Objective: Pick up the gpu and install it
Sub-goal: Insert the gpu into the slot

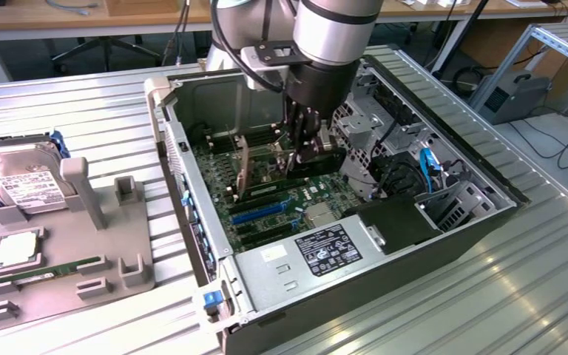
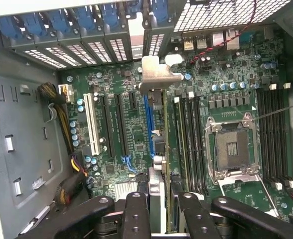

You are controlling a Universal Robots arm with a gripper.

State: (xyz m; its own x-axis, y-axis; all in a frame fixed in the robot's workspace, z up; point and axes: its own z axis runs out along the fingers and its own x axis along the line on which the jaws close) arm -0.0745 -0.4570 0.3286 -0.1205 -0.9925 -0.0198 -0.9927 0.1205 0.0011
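While reaching down inside the open computer case [image 1: 264, 274], gripper [image 2: 159, 211] part-closed on the gpu [image 2: 156, 169], held edge-on over the blue slot [image 2: 147, 124]. Beyond, one bare processor socket [image 2: 232, 148] seen from the wrist; outside, one hard drive [image 1: 23, 181] on the grey holder [image 1: 67, 285].

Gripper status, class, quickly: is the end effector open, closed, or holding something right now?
End effector: closed on the gpu, held on edge, upright over the motherboard inside the computer case.
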